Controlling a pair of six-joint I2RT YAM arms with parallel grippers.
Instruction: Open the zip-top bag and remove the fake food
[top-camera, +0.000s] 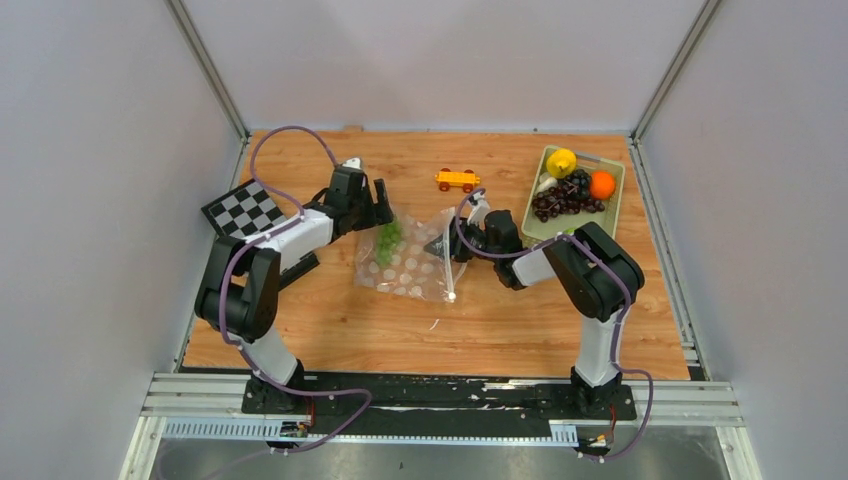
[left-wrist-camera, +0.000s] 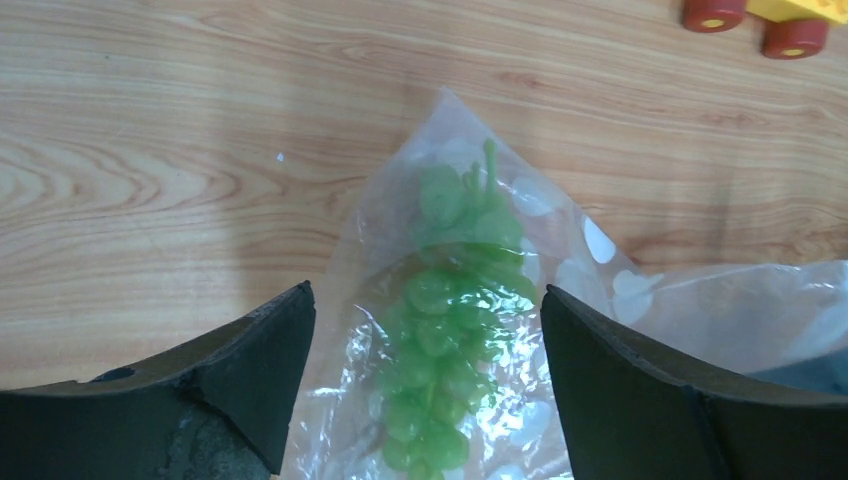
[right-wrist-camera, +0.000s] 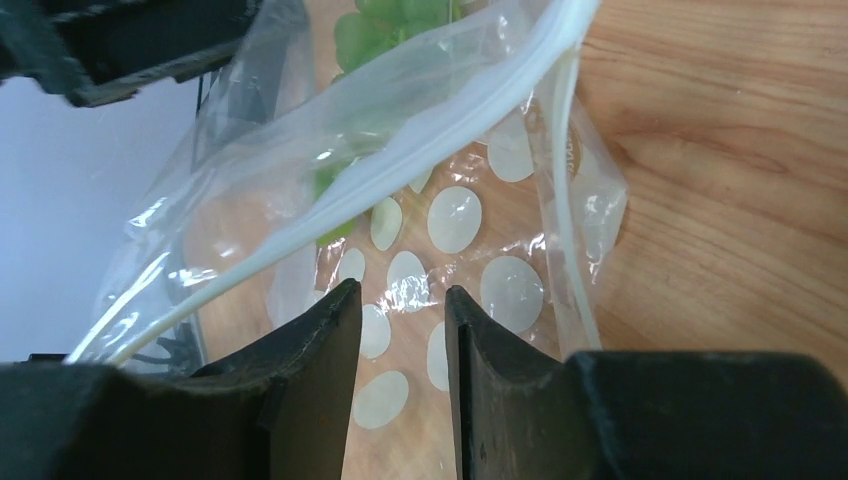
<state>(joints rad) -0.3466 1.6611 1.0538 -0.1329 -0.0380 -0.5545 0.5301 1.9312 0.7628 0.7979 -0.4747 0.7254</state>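
Note:
The zip-top bag (top-camera: 410, 262) lies flat mid-table with its white zip strip (top-camera: 449, 262) on the right side, and its mouth stands open in the right wrist view (right-wrist-camera: 420, 150). A green grape bunch (top-camera: 389, 240) sits inside the bag's far left corner. My left gripper (top-camera: 383, 208) is open, its fingers hovering above the bag, not yet around that bunch (left-wrist-camera: 450, 320). My right gripper (top-camera: 445, 245) is at the bag's mouth, its jaws a little apart and empty (right-wrist-camera: 402, 287), under the raised zip strip. A lemon (top-camera: 561, 162), an orange ball (top-camera: 602, 185) and a purple grape bunch (top-camera: 565, 197) lie in the tray.
A green tray (top-camera: 618, 205) stands at the back right. An orange-yellow toy car (top-camera: 456, 179) sits behind the bag and shows in the left wrist view (left-wrist-camera: 770, 20). A checkerboard card (top-camera: 245, 209) lies at the left edge.

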